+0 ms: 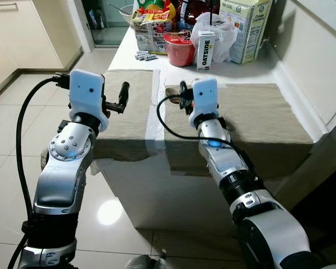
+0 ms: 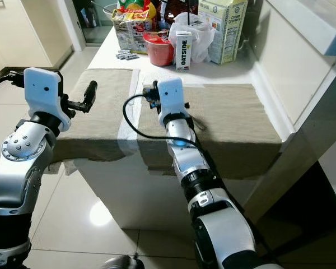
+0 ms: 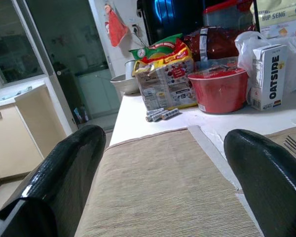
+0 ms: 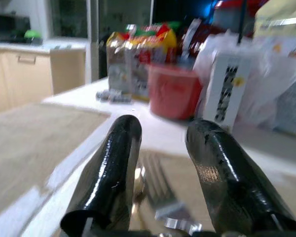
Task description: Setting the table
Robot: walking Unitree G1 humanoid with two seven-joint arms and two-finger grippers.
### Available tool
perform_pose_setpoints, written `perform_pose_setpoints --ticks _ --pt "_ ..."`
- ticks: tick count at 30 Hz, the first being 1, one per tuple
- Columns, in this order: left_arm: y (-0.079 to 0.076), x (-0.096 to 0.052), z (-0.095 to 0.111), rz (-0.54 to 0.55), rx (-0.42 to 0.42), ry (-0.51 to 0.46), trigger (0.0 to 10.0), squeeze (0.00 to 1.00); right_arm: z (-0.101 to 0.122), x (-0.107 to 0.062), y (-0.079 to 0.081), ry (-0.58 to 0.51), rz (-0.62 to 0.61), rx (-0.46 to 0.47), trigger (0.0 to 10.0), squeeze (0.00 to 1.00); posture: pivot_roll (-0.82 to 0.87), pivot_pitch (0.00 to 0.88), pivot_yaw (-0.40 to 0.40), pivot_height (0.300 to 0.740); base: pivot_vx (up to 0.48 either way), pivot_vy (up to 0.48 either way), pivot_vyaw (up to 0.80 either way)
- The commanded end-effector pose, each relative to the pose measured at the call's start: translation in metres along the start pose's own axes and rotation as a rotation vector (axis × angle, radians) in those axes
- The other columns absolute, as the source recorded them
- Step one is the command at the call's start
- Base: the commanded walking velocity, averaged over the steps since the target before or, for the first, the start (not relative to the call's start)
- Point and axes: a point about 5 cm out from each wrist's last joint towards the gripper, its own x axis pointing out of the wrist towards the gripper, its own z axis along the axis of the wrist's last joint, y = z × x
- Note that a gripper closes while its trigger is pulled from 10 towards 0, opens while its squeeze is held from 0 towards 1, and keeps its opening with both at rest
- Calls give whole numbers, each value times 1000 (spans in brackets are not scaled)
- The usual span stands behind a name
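Two beige placemats lie side by side on the white table [image 1: 157, 61]: a left placemat [image 1: 129, 115] and a right placemat [image 1: 263, 117]. My left gripper [image 1: 123, 95] hovers open over the left placemat's near half, nothing between its fingers [image 3: 64, 177]. My right gripper [image 1: 182, 96] is low over the far left corner of the right placemat. Its fingers [image 4: 113, 163] stand a little apart, and a metal fork [image 4: 160, 192] lies on the mat just beyond and below them. The fork tines [image 3: 295, 145] also show in the left wrist view.
At the table's far end stand a red bowl [image 1: 179, 49], an Oatside carton [image 1: 206, 50], snack bags [image 1: 151, 22], a white plastic bag [image 1: 227, 28], a tall carton [image 1: 247, 28] and loose batteries [image 1: 145, 55]. A wall ledge [image 1: 308, 67] runs along the right; tiled floor [image 1: 11, 123] lies left.
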Motion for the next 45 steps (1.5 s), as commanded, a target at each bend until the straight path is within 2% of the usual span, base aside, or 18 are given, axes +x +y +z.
perform_pose_setpoints --ticks 1,5,9,10,15,22,30,34,35,36,40,45 --pt "2 -1 -5 15 -10 10 10000 0 6 0 -1 -16 20 -6 10000 1000 45 0 67 740 0 0 0" --pt "0 -1 -6 15 -15 13 10000 0 4 -1 -3 -3 30 -8 10000 1000 38 0 63 740 0 0 0" --pt "-3 0 -7 9 -23 15 10000 0 0 2 1 66 55 -34 10000 1000 33 0 60 740 0 0 0" --pt "-4 0 -7 8 -24 16 10000 0 0 4 2 83 66 -38 10000 0 33 0 59 740 0 0 0" --pt "-4 0 -7 9 -28 17 10000 0 -2 6 4 133 77 -32 10000 0 39 0 56 740 0 0 0" --pt "-2 -2 -8 12 -25 22 10000 0 -14 1 -5 211 38 -17 10000 0 43 0 55 740 0 0 0" --pt "-1 -2 -7 5 -15 24 10000 0 -24 3 -4 336 28 155 10000 0 49 0 67 740 0 0 0" --pt "0 -3 -6 4 -10 24 10000 0 -27 4 -5 378 19 198 10000 0 53 0 71 740 0 0 0" --pt "1 -3 -6 4 -8 24 10000 0 -27 4 -7 382 9 195 10000 0 55 0 73 740 0 0 0" --pt "3 -3 -5 6 -3 24 10000 0 -29 4 -15 386 -20 164 10000 0 55 0 74 740 0 0 0" --pt "4 -2 -5 7 0 24 10000 0 -30 4 -25 377 -48 101 10000 0 55 1 76 740 0 0 0" --pt "4 -3 -5 3 2 24 10000 0 -34 1 -50 354 -112 -55 10000 0 51 6 81 740 0 0 0"
